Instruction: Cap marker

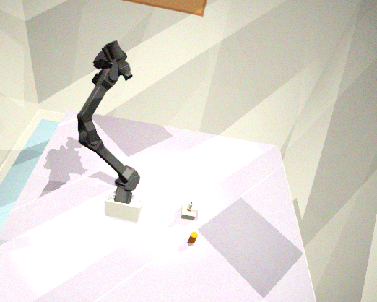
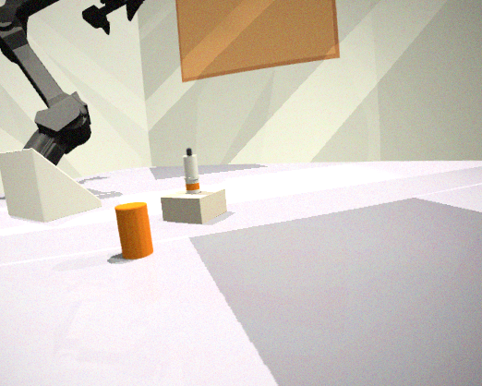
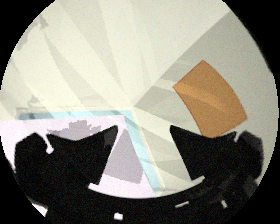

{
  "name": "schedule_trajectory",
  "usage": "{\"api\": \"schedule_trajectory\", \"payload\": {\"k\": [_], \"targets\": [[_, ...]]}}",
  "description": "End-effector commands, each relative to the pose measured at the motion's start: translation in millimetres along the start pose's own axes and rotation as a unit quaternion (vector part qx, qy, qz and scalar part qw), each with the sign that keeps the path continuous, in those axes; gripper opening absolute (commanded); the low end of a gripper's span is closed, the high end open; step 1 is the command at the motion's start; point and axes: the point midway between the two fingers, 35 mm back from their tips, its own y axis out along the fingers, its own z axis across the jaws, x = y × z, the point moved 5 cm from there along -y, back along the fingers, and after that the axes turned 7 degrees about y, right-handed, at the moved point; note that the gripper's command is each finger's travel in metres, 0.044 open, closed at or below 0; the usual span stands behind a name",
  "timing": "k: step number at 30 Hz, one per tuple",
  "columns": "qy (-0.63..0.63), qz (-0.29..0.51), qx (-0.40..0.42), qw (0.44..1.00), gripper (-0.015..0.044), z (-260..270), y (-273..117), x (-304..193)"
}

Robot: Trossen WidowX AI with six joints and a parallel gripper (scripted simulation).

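Note:
The marker point(image 1: 190, 206) point(image 2: 190, 167) stands upright in the holder block point(image 1: 186, 217) point(image 2: 181, 211), with a white body, a dark tip pointing up and an orange band low down. The orange cap point(image 1: 193, 238) point(image 2: 134, 232) stands upright on the table point(image 1: 155, 238) point(image 2: 138, 314), apart from the block and nearer to the exterior view. My gripper point(image 3: 144, 128) is open, with nothing between its fingers. It is raised high above the table, far from the cap and the marker. Neither of them shows in the wrist view.
The arm's pale base block point(image 1: 123, 212) point(image 2: 23, 185) stands on the table to the left of the holder block. An orange panel point(image 1: 173, 5) point(image 2: 259, 37) point(image 3: 212, 100) is at the back, beyond the table. A light blue strip point(image 1: 22, 170) point(image 3: 140, 142) runs along one table side.

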Motion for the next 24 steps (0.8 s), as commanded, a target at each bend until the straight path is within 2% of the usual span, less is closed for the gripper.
{"api": "schedule_trajectory", "payload": {"k": [1,6,14,20,24], "targets": [[0.003,0.001,-0.002,1.000,0.0374,-1,0,-1],[0.073,0.039,-0.057,0.995,0.0252,-37,7,-41],[0.181,0.132,-0.156,0.962,0.0252,-92,4,-130],[0.297,0.196,-0.223,0.908,0.0252,-122,-20,-214],[0.347,0.219,-0.259,0.874,0.0252,-126,-32,-247]]}}
